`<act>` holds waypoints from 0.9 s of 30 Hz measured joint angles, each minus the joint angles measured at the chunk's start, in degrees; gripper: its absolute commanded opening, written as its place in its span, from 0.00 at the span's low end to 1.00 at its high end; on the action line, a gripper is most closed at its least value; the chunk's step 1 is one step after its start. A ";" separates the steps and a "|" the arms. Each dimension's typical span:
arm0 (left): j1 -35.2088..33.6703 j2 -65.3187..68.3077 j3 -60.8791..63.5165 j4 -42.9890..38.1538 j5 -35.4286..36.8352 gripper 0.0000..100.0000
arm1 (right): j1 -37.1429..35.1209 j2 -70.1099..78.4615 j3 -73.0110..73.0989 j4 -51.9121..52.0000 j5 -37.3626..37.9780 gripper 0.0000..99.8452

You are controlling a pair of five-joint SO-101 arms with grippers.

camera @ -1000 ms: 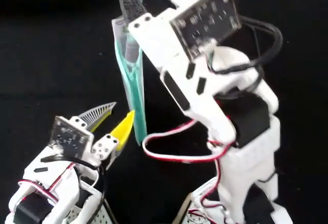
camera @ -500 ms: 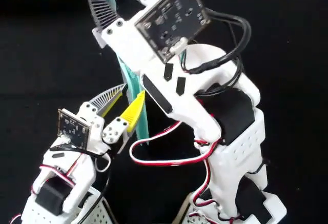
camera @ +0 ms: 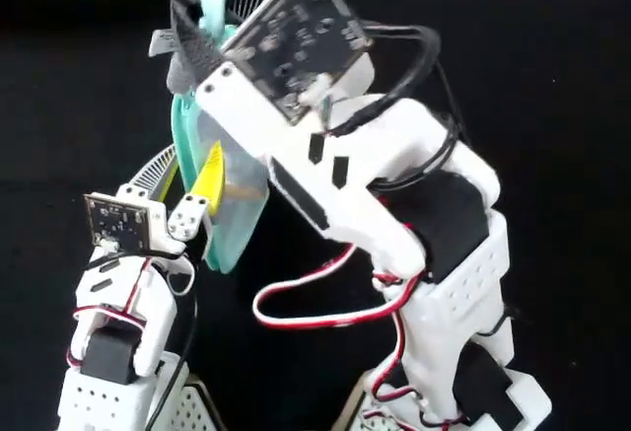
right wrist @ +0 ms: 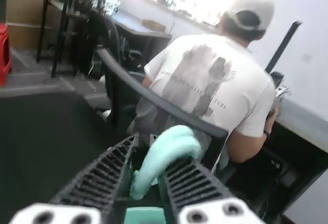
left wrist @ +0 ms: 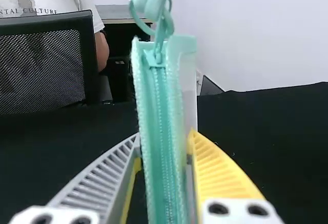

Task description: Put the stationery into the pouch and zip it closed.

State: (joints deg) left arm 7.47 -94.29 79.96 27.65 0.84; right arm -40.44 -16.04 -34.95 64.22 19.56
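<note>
Pouch [left wrist: 163, 131] upright, zip pull [left wrist: 146, 1] uppermost

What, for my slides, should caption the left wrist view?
Left gripper clamps the teal pouch edge-on, zipper pull at its far end.

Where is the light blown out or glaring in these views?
Right wrist view: light at the far desk, beyond the zipper pull, is washed out white. Left wrist view: an evenly bright wall backs the pouch, no glare on it. High view: the black table is dark, no glare.
</note>
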 measured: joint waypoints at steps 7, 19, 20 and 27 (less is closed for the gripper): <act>0.00 0.35 -4.84 0.00 0.00 0.16 | -0.35 -4.31 0.00 7.12 0.09 0.01; 0.09 0.09 -7.91 4.22 0.00 0.09 | -0.44 -7.74 0.00 16.09 0.09 0.01; 0.70 -0.18 -7.91 6.15 0.00 0.05 | -0.44 -7.74 0.00 16.09 0.09 0.01; 6.77 -0.35 -13.36 18.64 -4.13 0.03 | 8.09 -7.74 0.09 18.37 0.09 0.01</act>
State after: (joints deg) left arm 14.24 -94.64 66.59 46.29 -3.30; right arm -32.35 -23.78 -34.86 82.59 19.65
